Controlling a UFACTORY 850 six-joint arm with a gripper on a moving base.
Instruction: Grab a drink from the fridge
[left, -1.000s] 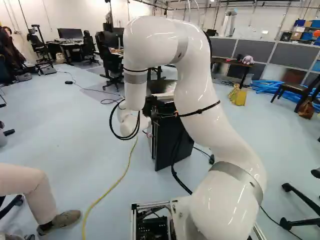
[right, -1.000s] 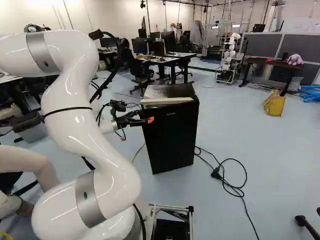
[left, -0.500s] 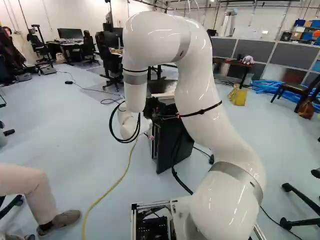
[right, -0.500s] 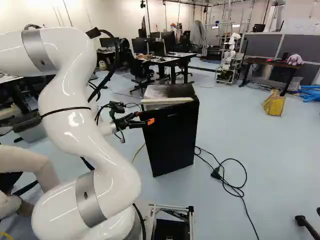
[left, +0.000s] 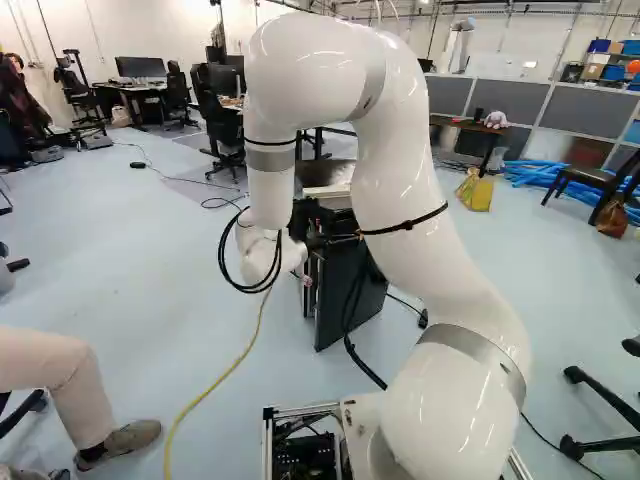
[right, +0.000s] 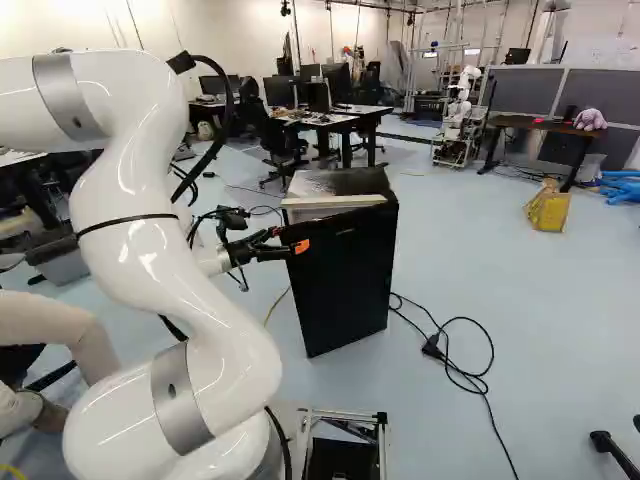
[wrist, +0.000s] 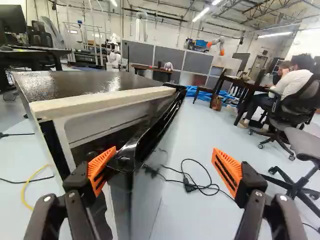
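Standing with its door (wrist: 150, 142) ajar, the fridge (wrist: 65, 85) lies ahead of my arm (right: 180, 290); no drink shows. Opening seems begun; widening the gap and grabbing a drink remain. The gripper (wrist: 164, 150) has fingers spread, one orange pad (wrist: 101, 167) by the door's edge. The wrist view reveals the gap; the right base view mostly gives the dark front.

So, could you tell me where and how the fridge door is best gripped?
I would take its free upright edge, near the top corner, coming from the opening side, with one finger in the gap and one outside. The fridge door stands ajar, and that edge looks narrow enough for the open gripper.
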